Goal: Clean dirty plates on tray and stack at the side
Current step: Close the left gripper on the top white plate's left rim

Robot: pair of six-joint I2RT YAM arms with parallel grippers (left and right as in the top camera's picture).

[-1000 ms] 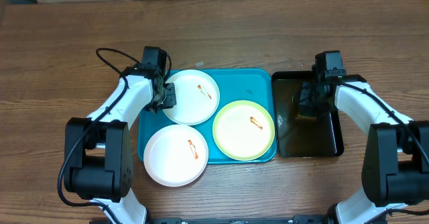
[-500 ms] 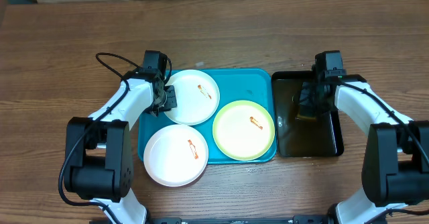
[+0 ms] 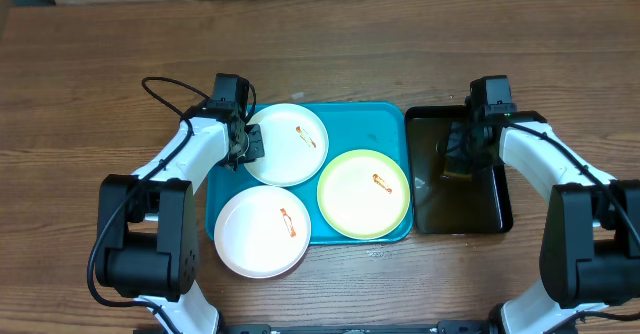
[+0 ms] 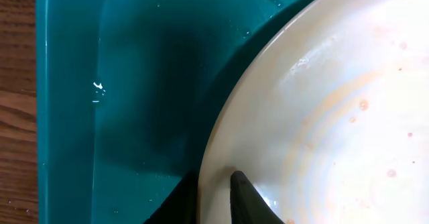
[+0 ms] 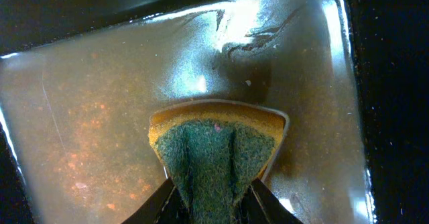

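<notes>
1. Left gripper [image 3: 243, 146]: at 9 o'clock on the far white plate [image 3: 288, 144], closing around its rim. In the wrist view one finger lies on top of the lip and the other slips beneath. Probably a pinch to steady or lift the plate for scrubbing.
2. Tray [image 3: 372, 124]: turquoise, at table centre, holding all three plates, each with an orange-red smear. None looks cleaned or stacked yet.
3. Far white plate: at the tray's 11 o'clock.
4. Near white plate [image 3: 262, 231]: at 7 o'clock, overhanging the tray's near rim.
5. Yellow-green plate [image 3: 364, 193]: at 4 o'clock, just beside both white plates.
6. Black tray [image 3: 470, 206]: at 3 o'clock from the turquoise one, edges close together. It holds shallow cloudy water, likely a wetting bath.
7. Sponge [image 5: 214, 150]: yellow with a green scouring face, squeezed into a fold and dipped in that water.
8. Right gripper [image 5: 213, 200]: over the black tray, closed around the sponge, seemingly loading it before wiping.
</notes>
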